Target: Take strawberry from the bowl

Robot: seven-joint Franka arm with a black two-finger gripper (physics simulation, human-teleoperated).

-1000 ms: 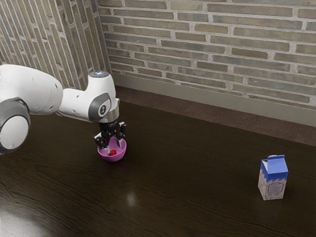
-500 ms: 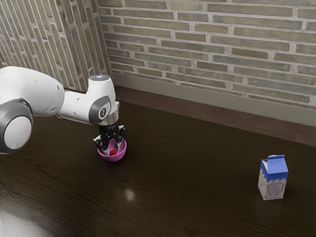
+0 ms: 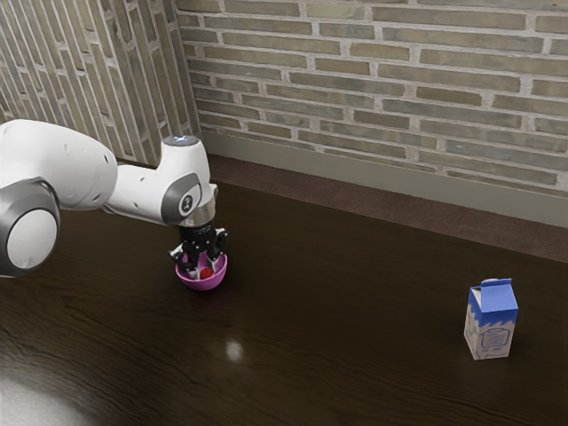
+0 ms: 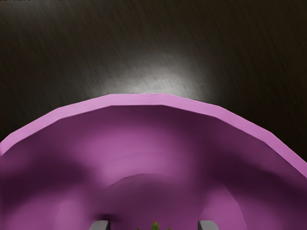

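Exterior view, left of centre: the fingers (image 4: 100, 225) of the gripper (image 3: 204, 270) stand apart inside the pink bowl (image 3: 204, 284), partway open, with no grip to be seen. The strawberry (image 3: 206, 274) lies low in the bowl between them, its green leaves (image 4: 155, 226) showing in the wrist view. It is likely light, fairly firm and a little slippery at its taper, so best pinched across its widest part, below the leaves. Beyond, a carton (image 3: 492, 324) stands at lower right on the dark table (image 3: 355, 355).

Plain magenta-pink bowl (image 3: 203, 283); red strawberry (image 3: 206, 274).
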